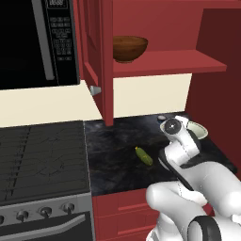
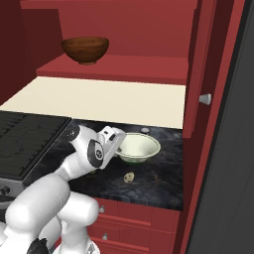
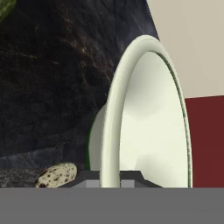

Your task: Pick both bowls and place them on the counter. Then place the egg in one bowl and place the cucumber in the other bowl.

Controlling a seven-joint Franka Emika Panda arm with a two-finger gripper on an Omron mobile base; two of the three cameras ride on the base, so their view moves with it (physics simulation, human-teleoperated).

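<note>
Two bowls: one pale one down on the counter, one brown one up on the shelf.
Egg point(image 2: 129, 177): speckled, lying on the dark stone counter point(image 2: 154, 183) near its front edge, just in front of the pale bowl and apart from it.
Gripper point(image 3: 109, 178): fingertips point(image 3: 89, 177) sit either side of the pale bowl's rim, one inside and one outside, pinching it; seen from the right base camera it meets the bowl's left edge point(image 2: 117, 144).
Pale bowl point(image 2: 139, 147): upright on the counter, wide flared rim, right beside the arm's wrist; from the left base camera a sliver of it point(image 1: 198, 130) peeks out behind the arm.
Cucumber point(image 1: 144, 156): short, green with a yellowish tip, lying on the counter to the left of the arm, well apart from the pale bowl.
Stove point(image 1: 42, 160): grey, with knobs, butting against the counter's left side.
Cabinet door point(image 1: 101, 56): red, swung open, with a pale knob, hanging over the counter's back left.
Brown bowl point(image 1: 129, 48): glossy wood, upright on the open cabinet's red shelf point(image 1: 179, 63), well above the gripper.
Microwave point(image 1: 37, 42): black, mounted over the stove; its keypad markings are too small to read.
</note>
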